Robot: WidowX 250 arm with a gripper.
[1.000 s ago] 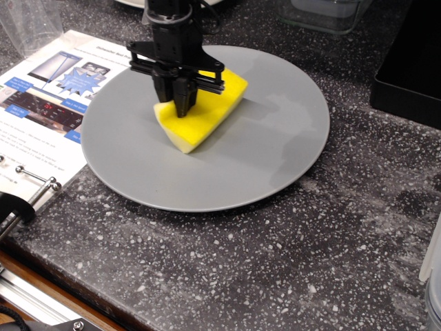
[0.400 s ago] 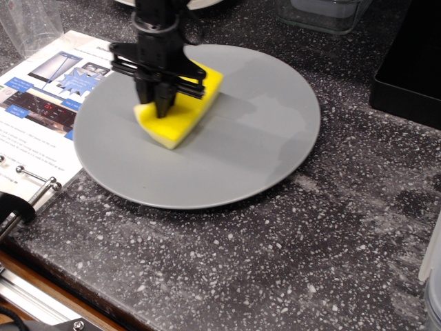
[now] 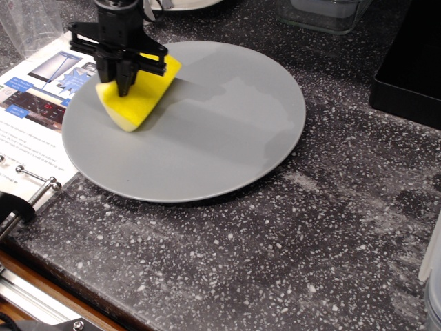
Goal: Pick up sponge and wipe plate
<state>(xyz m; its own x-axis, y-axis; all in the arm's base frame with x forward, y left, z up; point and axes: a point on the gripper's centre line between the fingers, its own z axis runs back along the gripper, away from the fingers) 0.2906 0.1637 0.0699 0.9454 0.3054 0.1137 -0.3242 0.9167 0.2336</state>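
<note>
The large round grey plate (image 3: pixel 207 131) lies on the dark speckled counter, its left edge over a printed sheet. The bright yellow sponge (image 3: pixel 141 96) rests on the plate's far left part, pressed against its surface. My black gripper (image 3: pixel 124 88) comes down from above and is shut on the sponge, its fingers pinching the sponge's middle. A faint smeared streak runs across the plate to the right of the sponge.
A printed instruction sheet (image 3: pixel 34 96) lies at the left. A white dish edge (image 3: pixel 182 4) shows at the top. A black box (image 3: pixel 413 62) stands at the right, a clear container (image 3: pixel 324 14) at the back. The counter's front edge is at the lower left.
My gripper has slid the sponge leftward across the plate, from near the middle to its left part. The plate itself has shifted a little to the left.
</note>
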